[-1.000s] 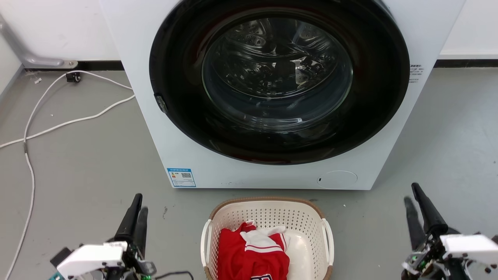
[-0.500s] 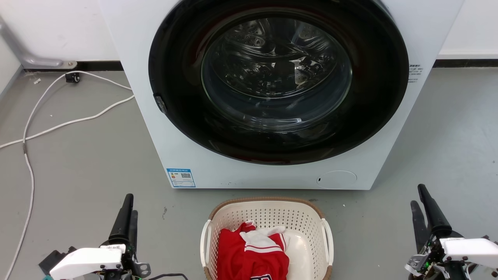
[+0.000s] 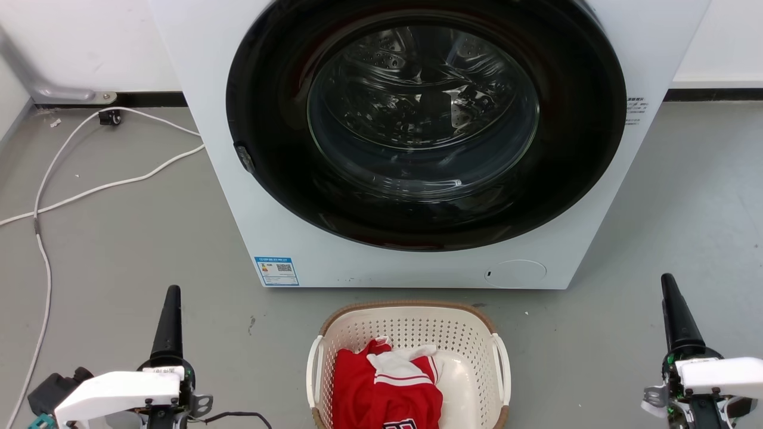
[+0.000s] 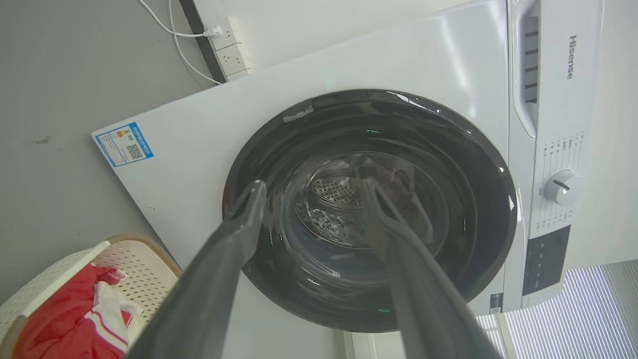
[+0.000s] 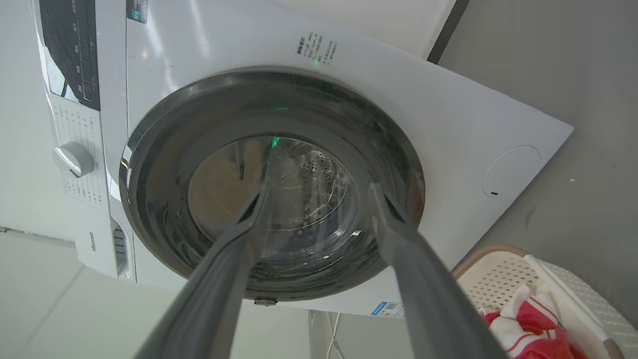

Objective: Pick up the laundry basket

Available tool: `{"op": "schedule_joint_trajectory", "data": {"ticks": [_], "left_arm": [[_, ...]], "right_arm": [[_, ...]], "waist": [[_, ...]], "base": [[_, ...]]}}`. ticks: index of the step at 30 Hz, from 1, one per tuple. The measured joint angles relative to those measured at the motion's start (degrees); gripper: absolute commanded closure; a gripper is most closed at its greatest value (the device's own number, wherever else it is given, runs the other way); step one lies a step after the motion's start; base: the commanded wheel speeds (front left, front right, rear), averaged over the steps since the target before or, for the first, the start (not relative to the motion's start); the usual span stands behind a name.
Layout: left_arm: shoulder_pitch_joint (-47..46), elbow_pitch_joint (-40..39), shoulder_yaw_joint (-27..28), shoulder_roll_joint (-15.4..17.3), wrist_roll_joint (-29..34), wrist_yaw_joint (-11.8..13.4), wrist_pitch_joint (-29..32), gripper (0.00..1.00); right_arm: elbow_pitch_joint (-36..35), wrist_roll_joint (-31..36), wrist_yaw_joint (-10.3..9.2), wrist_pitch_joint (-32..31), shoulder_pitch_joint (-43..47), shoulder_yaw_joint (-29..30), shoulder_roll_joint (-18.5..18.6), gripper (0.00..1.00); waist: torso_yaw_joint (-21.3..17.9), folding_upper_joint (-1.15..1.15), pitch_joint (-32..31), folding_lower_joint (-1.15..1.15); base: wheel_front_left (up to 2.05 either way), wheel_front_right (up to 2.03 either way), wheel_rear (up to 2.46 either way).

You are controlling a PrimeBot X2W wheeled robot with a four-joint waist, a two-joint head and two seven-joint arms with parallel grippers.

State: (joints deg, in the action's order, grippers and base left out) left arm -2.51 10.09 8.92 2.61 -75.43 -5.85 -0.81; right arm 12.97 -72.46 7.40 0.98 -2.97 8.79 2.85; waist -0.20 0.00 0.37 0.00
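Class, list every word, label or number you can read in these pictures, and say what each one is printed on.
"Hisense": brand mark on the washer control panel.
Blue sticker with a QR code, on the washer front: too small to read.
Grey print beside the door: too small to read.
Markings around the dial: too small to read.

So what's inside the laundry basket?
A red garment with white trim lies crumpled in the laundry basket, with bare cream bottom showing to its right. Anything under the garment is covered.
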Motion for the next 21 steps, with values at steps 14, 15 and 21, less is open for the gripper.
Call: {"op": "schedule_joint_trajectory", "data": {"ticks": [14, 15, 21], "left_arm": [[1.2, -9.92, -3.48, -0.01, 18.69, 0.29, -3.58, 0.0], [1.23, -10.33, -3.65, 0.02, 20.43, 0.22, -3.89, 0.0], [1.57, -12.78, -6.39, 0.08, 31.92, 0.44, -4.95, 0.0]], "right_arm": [[-11.87, 27.8, 0.0, 3.56, -0.62, -2.26, 0.0, 0.0], [-12.34, 29.21, 0.0, 3.66, -0.61, -2.5, 0.0, 0.0], [-13.85, 36.44, 0.0, 4.63, -0.41, -3.01, 0.0, 0.0]], "waist": [[-0.28, 0.0, 0.41, 0.0], [-0.32, 0.0, 0.43, 0.0], [-0.56, 0.0, 0.56, 0.0]], "base": [[0.0, 0.0, 0.0], [0.0, 0.0, 0.0], [0.0, 0.0, 0.0]]}}
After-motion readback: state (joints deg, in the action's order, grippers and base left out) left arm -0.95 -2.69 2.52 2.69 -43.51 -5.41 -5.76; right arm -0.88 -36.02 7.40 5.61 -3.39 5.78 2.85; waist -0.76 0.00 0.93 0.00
